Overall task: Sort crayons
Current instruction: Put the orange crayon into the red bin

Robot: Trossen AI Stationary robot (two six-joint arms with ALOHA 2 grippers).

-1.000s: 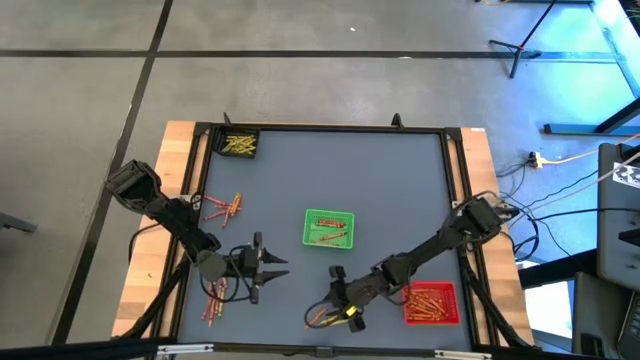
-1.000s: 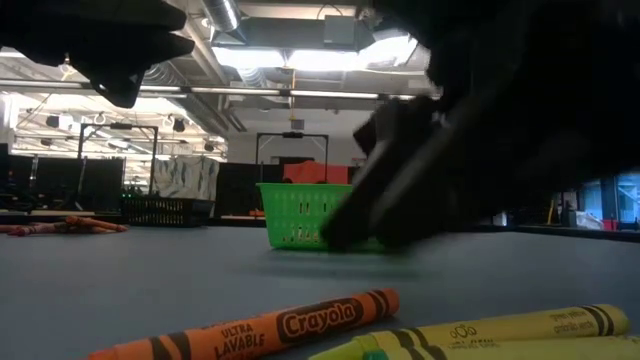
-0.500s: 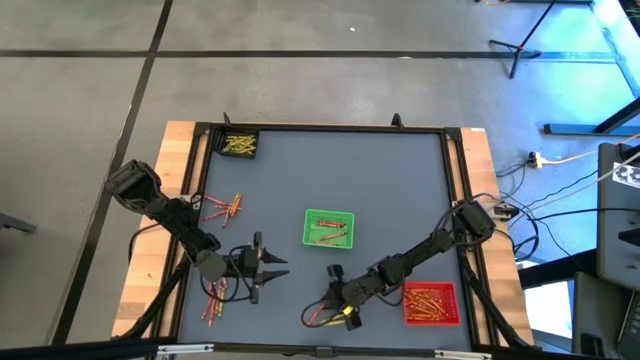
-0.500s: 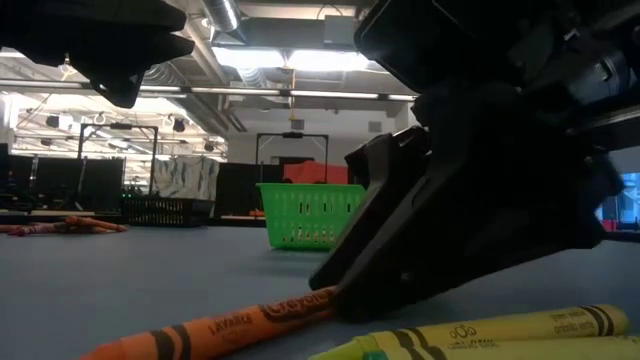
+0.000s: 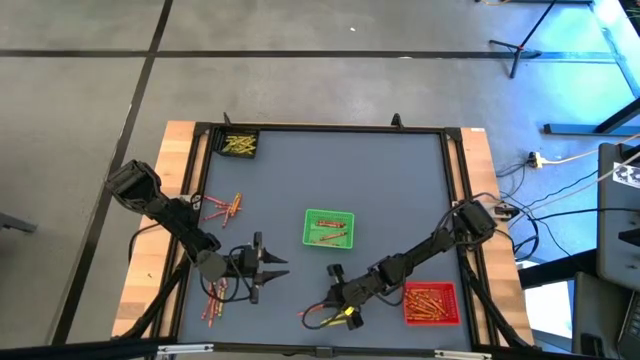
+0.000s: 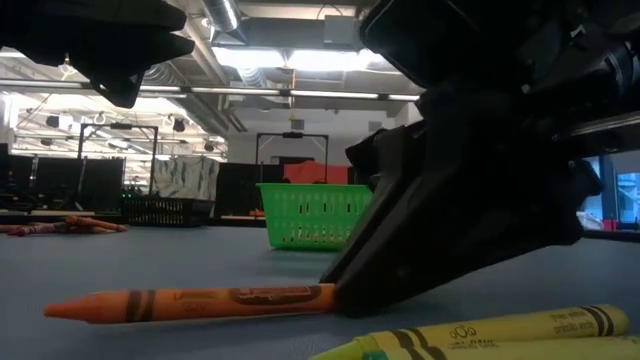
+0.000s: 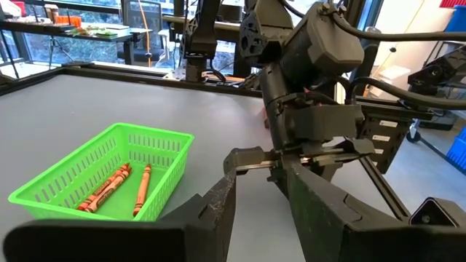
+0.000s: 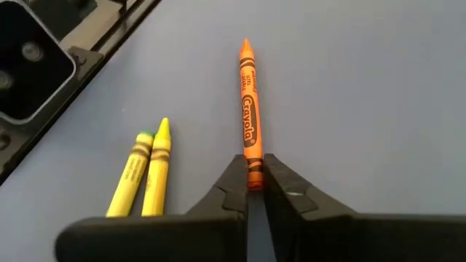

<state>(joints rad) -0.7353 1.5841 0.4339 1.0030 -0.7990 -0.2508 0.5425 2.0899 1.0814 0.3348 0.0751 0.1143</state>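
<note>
My right gripper (image 5: 330,314) is low over the table near its near edge, shut on an orange crayon (image 8: 250,120) that points away from the fingers; the crayon also shows in the low view (image 6: 190,301). Two yellow crayons (image 8: 145,171) lie on the table beside it. My left gripper (image 5: 264,263) is open and empty to the left of the green tray (image 5: 329,228), which holds a few orange crayons (image 7: 116,186). My right gripper pinches the orange crayon's blunt end (image 8: 253,172) between its two fingertips. The fingers slant down from the table's right and lie along the crayon. The crayon lies level at the table top, its tip (image 6: 55,310) toward the left; I cannot tell whether it is lifted clear.
A red tray (image 5: 431,304) full of crayons stands at the near right. A dark tray with yellow crayons (image 5: 239,144) stands at the far left corner. Loose crayons lie at the left (image 5: 225,208) and near left (image 5: 214,298). The table's far right is bare.
My right gripper has come down toward the near left and taken hold of the orange crayon's blunt end. The crayon has swung about on the table and now lies level with its tip toward the left. The yellow crayons have stayed in place.
</note>
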